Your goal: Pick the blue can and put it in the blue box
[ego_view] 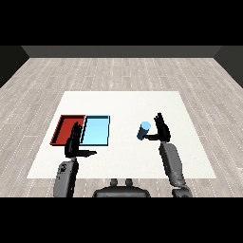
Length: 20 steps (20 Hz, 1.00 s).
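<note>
Listing from nearest outward. Left hand (74,144): black, raised on its grey forearm, fingers straight and upright, thumb stretched sideways, holding nothing; apparently parked as idle. Right hand (162,128): black, fingers straight and spread upward, thumb reaching toward the can; not curled round anything, judged poised for a grasp not yet made. Small light blue cylindrical can (144,130): tilted, just beside the right hand's thumb, on its inner side; whether thumb and can touch cannot be told. Shallow light blue rectangular tray (96,131): just beyond the left hand, well apart from the can, holding nothing; the intended destination. Shallow red rectangular tray (64,128): touching the blue tray's far side from the can, partly behind the left hand's fingers. White table (123,102): bears all. Labels, brands, writing: none legible on any item.
</note>
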{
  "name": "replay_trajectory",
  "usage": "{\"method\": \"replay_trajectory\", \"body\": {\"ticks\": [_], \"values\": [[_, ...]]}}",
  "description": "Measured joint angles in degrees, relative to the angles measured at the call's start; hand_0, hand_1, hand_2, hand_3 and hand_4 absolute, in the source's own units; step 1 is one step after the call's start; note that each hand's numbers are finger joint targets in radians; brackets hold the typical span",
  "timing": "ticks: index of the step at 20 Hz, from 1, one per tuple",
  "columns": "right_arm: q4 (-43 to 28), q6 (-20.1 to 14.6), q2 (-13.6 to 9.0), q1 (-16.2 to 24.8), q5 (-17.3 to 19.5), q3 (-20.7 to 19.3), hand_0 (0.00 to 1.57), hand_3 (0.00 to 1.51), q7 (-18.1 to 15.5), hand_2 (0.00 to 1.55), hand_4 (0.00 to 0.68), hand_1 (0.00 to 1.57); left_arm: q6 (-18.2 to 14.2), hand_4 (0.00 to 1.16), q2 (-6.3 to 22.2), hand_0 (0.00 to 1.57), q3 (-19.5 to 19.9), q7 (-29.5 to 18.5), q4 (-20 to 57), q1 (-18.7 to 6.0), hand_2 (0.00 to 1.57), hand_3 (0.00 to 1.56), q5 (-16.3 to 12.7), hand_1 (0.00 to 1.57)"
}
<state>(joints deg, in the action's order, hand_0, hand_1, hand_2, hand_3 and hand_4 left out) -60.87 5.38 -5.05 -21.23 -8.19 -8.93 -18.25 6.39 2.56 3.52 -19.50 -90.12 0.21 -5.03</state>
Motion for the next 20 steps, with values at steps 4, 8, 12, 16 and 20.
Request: {"method": "replay_trajectory", "body": {"ticks": [4,8,12,16,20], "values": [[5.0,0.5,-0.2,-1.8,-0.3,-0.5,0.0,0.0,-1.6,0.0,0.0,0.0,1.6,0.0,1.2,0.0,1.4,1.4,-0.2,-0.9,0.0,0.0,-2.2,0.0],[10.8,0.2,0.3,-4.8,-0.5,-0.8,0.0,0.0,-3.2,0.0,0.0,0.0,1.2,0.0,1.2,0.0,1.5,2.1,-0.2,-1.7,0.0,0.0,-2.3,0.0],[17.3,0.9,0.0,-8.3,-1.3,-1.9,0.0,0.0,-5.3,0.0,0.0,0.0,1.5,0.0,1.7,0.0,2.3,3.3,-0.8,-1.9,0.0,0.0,-3.4,0.0],[24.4,-0.1,1.3,-12.5,-1.4,-2.8,0.0,0.0,-8.1,0.0,0.0,0.0,1.3,0.0,1.2,0.0,1.7,3.3,-1.6,-1.0,0.0,0.0,-2.9,0.0],[26.7,0.2,1.6,-12.4,-1.7,-2.7,0.0,0.0,-9.3,0.0,0.0,0.0,0.4,0.0,0.2,0.0,0.6,2.7,-1.7,-0.6,0.0,0.0,-1.8,0.0]]}}
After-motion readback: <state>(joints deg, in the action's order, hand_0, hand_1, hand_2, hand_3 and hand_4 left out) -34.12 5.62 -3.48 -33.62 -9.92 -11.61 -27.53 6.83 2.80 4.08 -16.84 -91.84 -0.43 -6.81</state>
